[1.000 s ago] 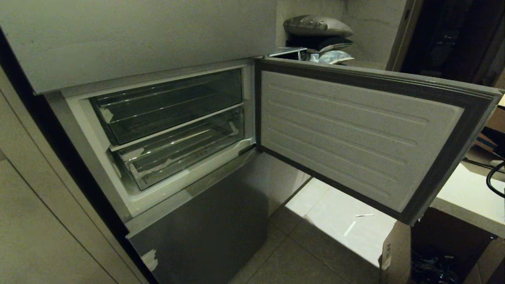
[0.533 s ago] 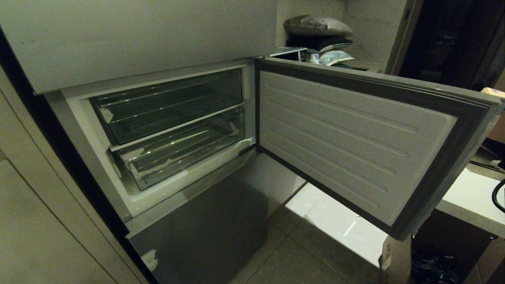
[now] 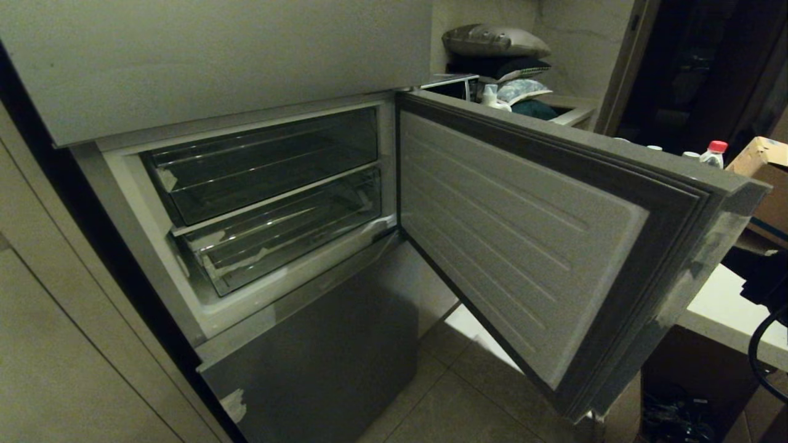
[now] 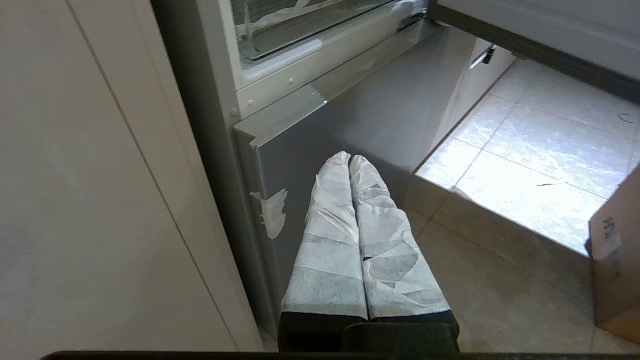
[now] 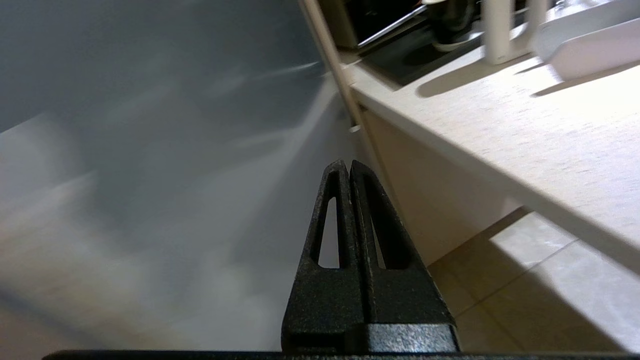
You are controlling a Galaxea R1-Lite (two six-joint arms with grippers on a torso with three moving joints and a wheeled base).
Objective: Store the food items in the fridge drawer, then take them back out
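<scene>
Clear plastic formed the fridge drawer (image 3: 280, 237), which was seen pushed in, below another drawer, behind the open grey door (image 3: 542, 246). The right pincer (image 5: 349, 167) was closed on nothing beside that door. The left pincer (image 4: 350, 159) was closed, empty, low before the fridge.

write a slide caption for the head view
Fridge door swung open to the right, exposing two empty clear drawers, an upper drawer above the fridge drawer; no food in sight.
</scene>
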